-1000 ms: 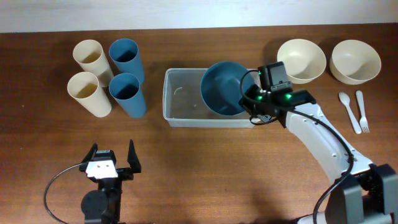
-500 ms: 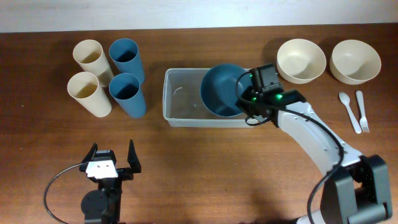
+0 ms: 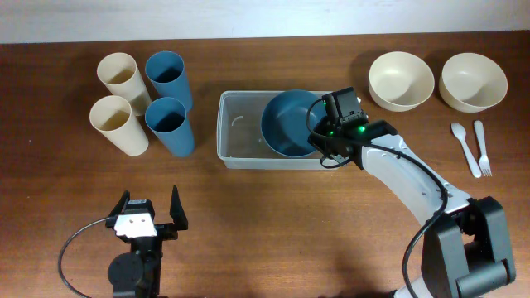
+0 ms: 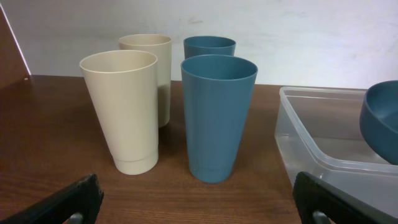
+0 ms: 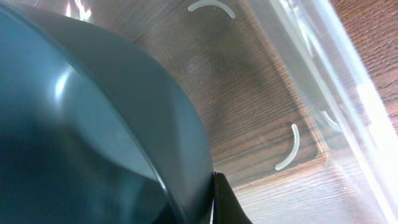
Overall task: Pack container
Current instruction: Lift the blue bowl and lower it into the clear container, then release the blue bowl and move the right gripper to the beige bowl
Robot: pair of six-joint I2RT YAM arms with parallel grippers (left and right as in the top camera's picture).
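The clear container point(image 3: 242, 132) lies at the table's middle; it also shows in the left wrist view point(image 4: 323, 140) and the right wrist view point(image 5: 273, 93). My right gripper point(image 3: 319, 136) is shut on the rim of a blue bowl point(image 3: 287, 122) and holds it tilted inside the container's right half. In the right wrist view the blue bowl point(image 5: 81, 137) fills the left side, with one black fingertip point(image 5: 227, 205) pressed against its outer wall. My left gripper point(image 3: 149, 217) is open and empty near the front edge, left of centre.
Two cream cups point(image 3: 118, 124) and two blue cups point(image 3: 170, 124) stand at the left. Two cream bowls point(image 3: 401, 79) sit at the back right, with a white spoon point(image 3: 464, 147) and fork point(image 3: 483, 147) beside them.
My right gripper has moved left with the blue bowl, carrying it further into the container. The left arm has not moved.
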